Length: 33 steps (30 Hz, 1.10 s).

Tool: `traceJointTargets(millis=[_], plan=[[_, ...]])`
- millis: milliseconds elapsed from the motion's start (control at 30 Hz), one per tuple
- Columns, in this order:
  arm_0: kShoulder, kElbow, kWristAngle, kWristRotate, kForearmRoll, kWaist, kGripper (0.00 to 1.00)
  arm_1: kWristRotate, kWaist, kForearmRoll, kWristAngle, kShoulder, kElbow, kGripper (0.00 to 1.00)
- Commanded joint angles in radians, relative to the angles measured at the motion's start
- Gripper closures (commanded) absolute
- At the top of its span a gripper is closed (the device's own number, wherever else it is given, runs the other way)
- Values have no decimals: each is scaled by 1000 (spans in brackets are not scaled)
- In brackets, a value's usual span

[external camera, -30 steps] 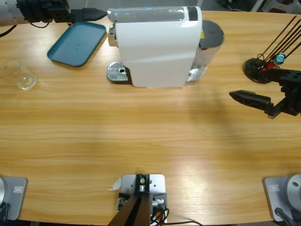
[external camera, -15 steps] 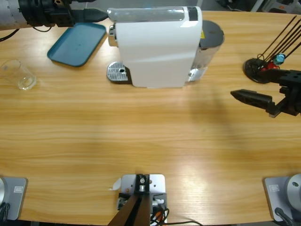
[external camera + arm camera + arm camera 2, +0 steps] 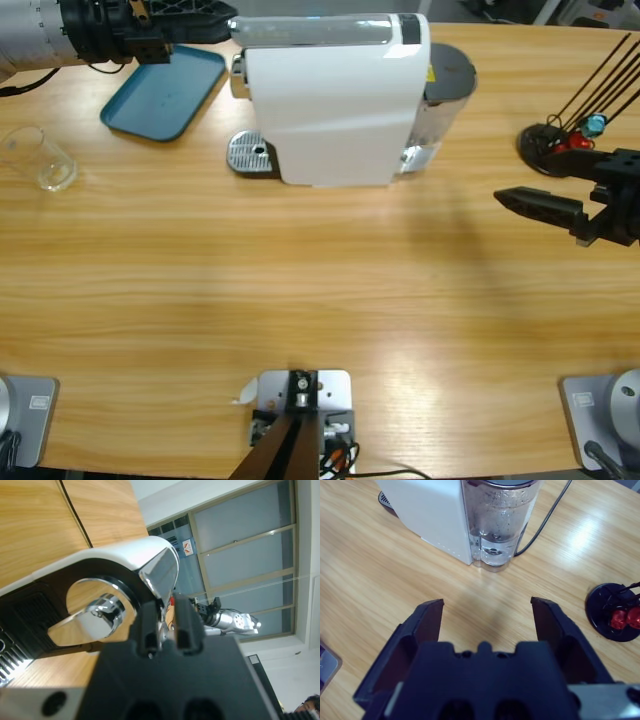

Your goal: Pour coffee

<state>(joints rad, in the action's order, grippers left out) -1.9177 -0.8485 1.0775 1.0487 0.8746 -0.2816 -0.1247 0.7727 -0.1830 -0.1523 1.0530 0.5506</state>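
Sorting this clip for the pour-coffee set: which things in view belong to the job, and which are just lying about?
Job:
coffee machine, with drip grate and water tank
glass, far left on the table
capsule stand, holding red capsules
left tool, at the machine's top end
right tool, open above bare table

Lying about:
blue tray

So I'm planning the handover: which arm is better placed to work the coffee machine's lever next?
Left, probably. The left gripper is already at the coffee machine's chrome lever, jaws nearly closed beside it. The right gripper hangs open over bare table to the right of the machine, holding nothing.
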Motion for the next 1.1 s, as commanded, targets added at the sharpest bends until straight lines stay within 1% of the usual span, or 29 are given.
traceJointTargets(millis=[33, 233, 333, 500, 700, 800, 867, 933, 1033, 1067, 1100], plan=[[4, 11, 24, 25, 29, -4, 1000, -13, 8, 5, -10, -5, -11, 243], [62, -11, 21, 55, 29, -13, 1000, -13, 8, 6, -10, -4, -11, 243], [112, -45, 19, 90, 29, -13, 1000, -13, 8, 7, -10, -2, -11, 243], [131, -61, 18, 105, 29, -19, 1000, -13, 8, 7, -10, -3, -11, 243], [142, -53, 13, 83, 30, -18, 1000, -13, 8, 7, -9, -4, -11, 243], [165, -18, 2, 20, 21, -9, 1000, -13, 8, 7, -9, -6, -11, 242], [206, -6, -23, -56, -63, -7, 1000, -13, 8, 7, -10, -5, -11, 239], [267, -6, -100, -154, -222, -11, 1000, -13, 8, 7, -12, -4, -11, 239], [378, -42, -298, -352, -557, -42, 1000, -13, 8, 7, -15, -2, -11, 234], [420, -89, -401, -457, -741, -66, 1000, -13, 8, 7, -15, -2, -11, 234], [444, -127, -480, -528, -864, -89, 1000, -13, 8, 7, -16, -2, -11, 231]])
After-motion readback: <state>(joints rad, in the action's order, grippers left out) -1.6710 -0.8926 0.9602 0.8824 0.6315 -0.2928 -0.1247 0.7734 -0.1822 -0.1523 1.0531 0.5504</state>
